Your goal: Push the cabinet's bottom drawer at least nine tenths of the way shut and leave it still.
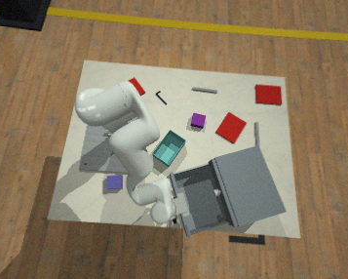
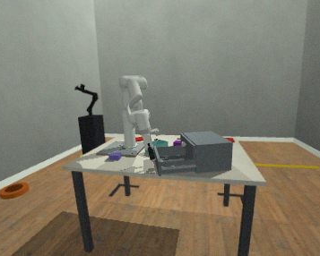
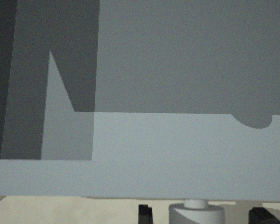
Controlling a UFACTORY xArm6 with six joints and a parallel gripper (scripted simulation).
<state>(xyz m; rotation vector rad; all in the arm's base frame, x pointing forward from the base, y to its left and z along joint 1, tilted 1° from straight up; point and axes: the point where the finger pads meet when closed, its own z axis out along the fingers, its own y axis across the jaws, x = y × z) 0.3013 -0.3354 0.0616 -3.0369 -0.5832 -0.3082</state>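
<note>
The grey cabinet [image 1: 249, 185] stands at the table's front right. Its bottom drawer [image 1: 199, 200] is pulled well out towards the arm, also in the exterior view [image 2: 172, 160]. In the wrist view the drawer's inside and front rim fill most of the frame, very close. My gripper [image 3: 202, 216] is open, with its dark fingertips on either side of the drawer's round handle [image 3: 196, 212] and apart from it. From above, the gripper [image 1: 173, 220] sits low at the drawer's front, mostly hidden under the white wrist [image 1: 161, 205].
A teal open box [image 1: 169, 148] lies just behind the arm's forearm. A blue cube [image 1: 114, 182], a purple cube [image 1: 198, 120], three red flat blocks [image 1: 230, 127] [image 1: 268, 94] and thin dark bars lie about the table. The table's front edge is close to the gripper.
</note>
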